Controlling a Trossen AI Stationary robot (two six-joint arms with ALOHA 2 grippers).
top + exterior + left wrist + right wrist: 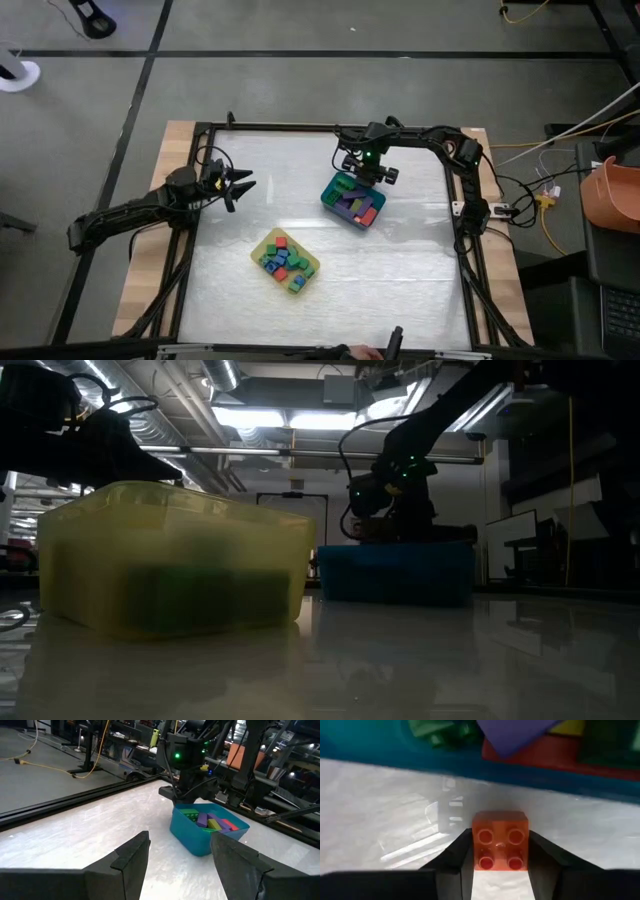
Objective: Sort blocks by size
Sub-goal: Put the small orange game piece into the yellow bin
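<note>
At the left of the high view my left gripper (243,186) hangs idle over bare table, fingers spread apart and holding nothing; its own camera looks between them toward the teal-blue tray (192,837).

Moving right, the yellow tray (312,266) sits low and centre, filled with short cube blocks (281,260) in green, red and blue. Further right and higher, the teal-blue tray (328,196) carries the longer bars (357,199): purple, green, red, yellow. So the sorting looks nearly finished to me, since I see no loose bricks on the open table in the high view.

What is left is the one small orange block (500,847) between my right gripper's (500,862) fingers. That gripper sits at the upper edge of the teal-blue tray in the high view, and its wrist camera shows the orange block on the white table just outside the tray wall, both fingers pressed against its sides. I judge I am clamped on it.

It is a short cube, so by my reckoning it belongs in the yellow tray, down and left. The teal tray's wall stands right beside the pick, and the route crosses over that tray, so I would lift clear first.
</note>
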